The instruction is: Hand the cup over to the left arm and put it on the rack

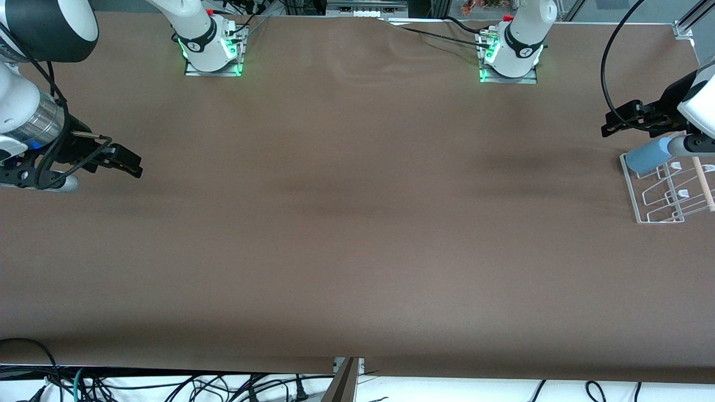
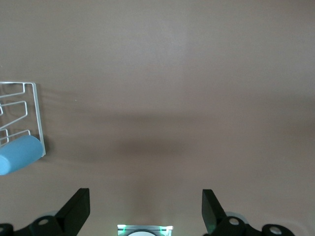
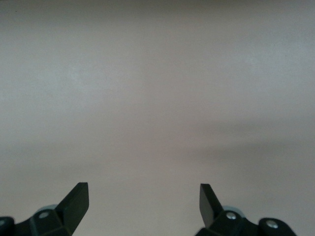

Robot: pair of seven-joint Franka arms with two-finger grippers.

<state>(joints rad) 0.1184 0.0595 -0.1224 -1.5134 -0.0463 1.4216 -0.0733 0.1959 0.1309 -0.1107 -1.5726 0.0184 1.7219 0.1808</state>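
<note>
Brown matte table (image 1: 335, 234) spans the whole front view, its cloth faintly rippled near the two arm bases along the top edge; loose cables hang below the edge nearest the front camera. At the left arm's end of the table stands the rack (image 1: 665, 195), a clear frame with wire-like loops, white-tipped pegs and a pale wooden dowel (image 1: 704, 181) along one edge. The cup (image 1: 648, 155), a light-blue tapered tumbler, lies tilted on the rack at the corner farthest from the front camera, its closed end pointing toward the middle of the table; the left wrist view shows the same cup (image 2: 17, 155) resting across the rack's corner (image 2: 37, 118). The left gripper (image 1: 617, 123) hangs over bare table just beside the rack, apart from the cup, its fingers (image 2: 76, 209) spread wide with nothing between them. The right gripper (image 1: 125, 162) hangs over bare table at the right arm's end, well apart from cup and rack, its fingers (image 3: 76, 201) likewise spread wide and empty.
</note>
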